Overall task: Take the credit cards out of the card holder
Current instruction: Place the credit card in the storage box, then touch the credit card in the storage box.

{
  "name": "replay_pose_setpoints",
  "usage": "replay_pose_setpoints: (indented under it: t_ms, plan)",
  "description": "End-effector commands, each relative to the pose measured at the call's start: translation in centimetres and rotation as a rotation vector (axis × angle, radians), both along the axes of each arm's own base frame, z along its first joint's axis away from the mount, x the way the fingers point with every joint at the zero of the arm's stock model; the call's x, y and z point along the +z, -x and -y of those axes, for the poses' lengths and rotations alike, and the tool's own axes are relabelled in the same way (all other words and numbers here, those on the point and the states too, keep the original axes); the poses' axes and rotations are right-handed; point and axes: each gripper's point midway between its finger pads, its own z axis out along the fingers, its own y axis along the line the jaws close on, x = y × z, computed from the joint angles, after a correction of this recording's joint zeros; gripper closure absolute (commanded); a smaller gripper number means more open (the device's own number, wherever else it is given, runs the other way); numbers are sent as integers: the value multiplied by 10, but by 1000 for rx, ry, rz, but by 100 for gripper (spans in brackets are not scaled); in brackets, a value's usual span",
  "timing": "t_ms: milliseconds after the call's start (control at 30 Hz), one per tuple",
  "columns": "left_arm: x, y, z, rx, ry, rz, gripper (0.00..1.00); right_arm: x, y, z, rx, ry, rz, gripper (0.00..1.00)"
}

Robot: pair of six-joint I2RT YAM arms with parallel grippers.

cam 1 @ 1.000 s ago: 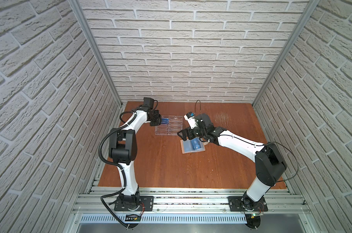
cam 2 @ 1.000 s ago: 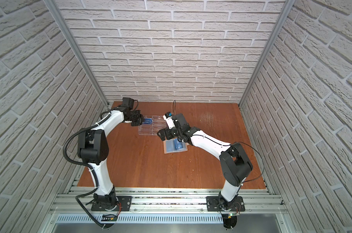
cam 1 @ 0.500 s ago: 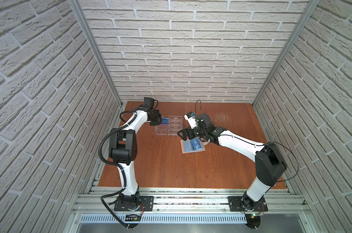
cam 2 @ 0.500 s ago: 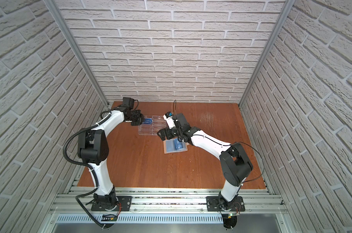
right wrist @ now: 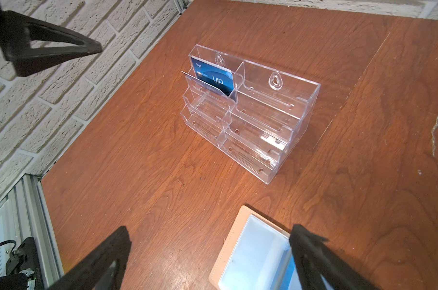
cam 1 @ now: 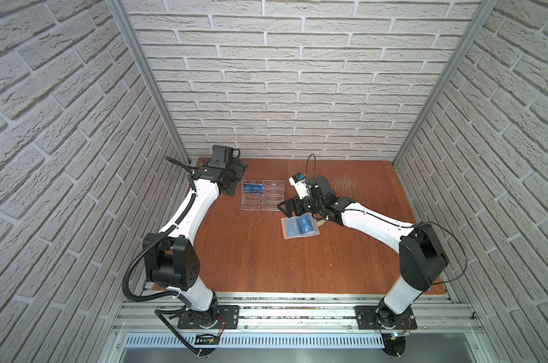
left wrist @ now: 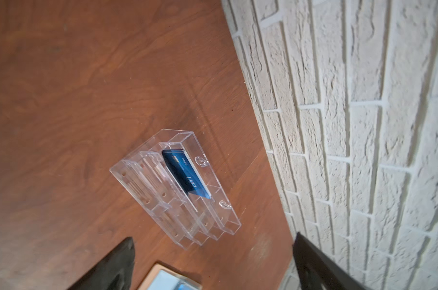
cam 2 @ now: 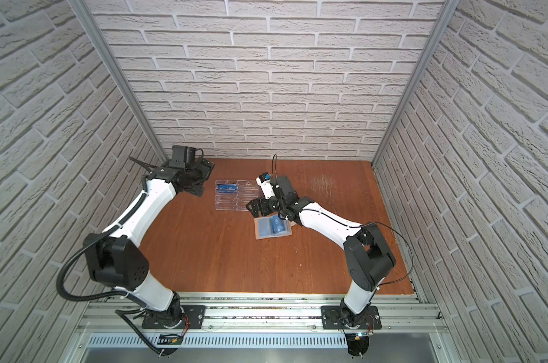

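The card holder (cam 1: 284, 231) lies open on the table, tan rim round clear sleeve pages. One blue credit card (cam 1: 304, 223) is still in a sleeve on its right page. Another credit card (cam 1: 253, 189) stands in the back left slot of the clear acrylic rack (cam 1: 268, 201), also seen from the left wrist (left wrist: 185, 175). My left gripper (cam 1: 238, 179) hangs open just left of the rack, nothing between its fingers. My right gripper (right wrist: 210, 232) is open well above the card holder's (right wrist: 231, 241) far edge, one finger above the sleeved card (right wrist: 289, 270).
The rack stands near the back brick wall (cam 1: 298, 132), its other slots bare. The left wall and its metal post (right wrist: 37, 190) are close beside the left arm. A scuffed patch (cam 1: 345, 184) marks the table at back right.
My left gripper has opened and let go of the blue card, which now stands in the rack's back slot; it has drawn back a little to the left. The right arm has not moved.
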Motion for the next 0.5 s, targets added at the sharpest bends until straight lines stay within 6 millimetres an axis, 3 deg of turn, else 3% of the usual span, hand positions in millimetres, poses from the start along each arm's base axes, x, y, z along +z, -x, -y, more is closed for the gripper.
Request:
replay_pose_setpoints:
  t_ms: [0,67,133,233,333,467]
  plan:
    - [-3,11,-19,-83,-317,59,2,19,-10,-1,-19,-39,43,0]
    - [-17,11,-11,-154,-240,151,2,20,-13,-4,-16,-43,42,0]
    - [-34,2,-5,-183,11,298,2,22,-15,-6,-18,-47,42,0]
    - [-41,-10,-4,-165,334,479,2,25,-17,-7,-21,-54,42,0]
    - [-38,-19,13,-294,402,507,2,23,-19,-6,-27,-50,39,0]
    - [-35,-18,19,-330,330,502,2,17,-19,-4,-31,-35,28,0]
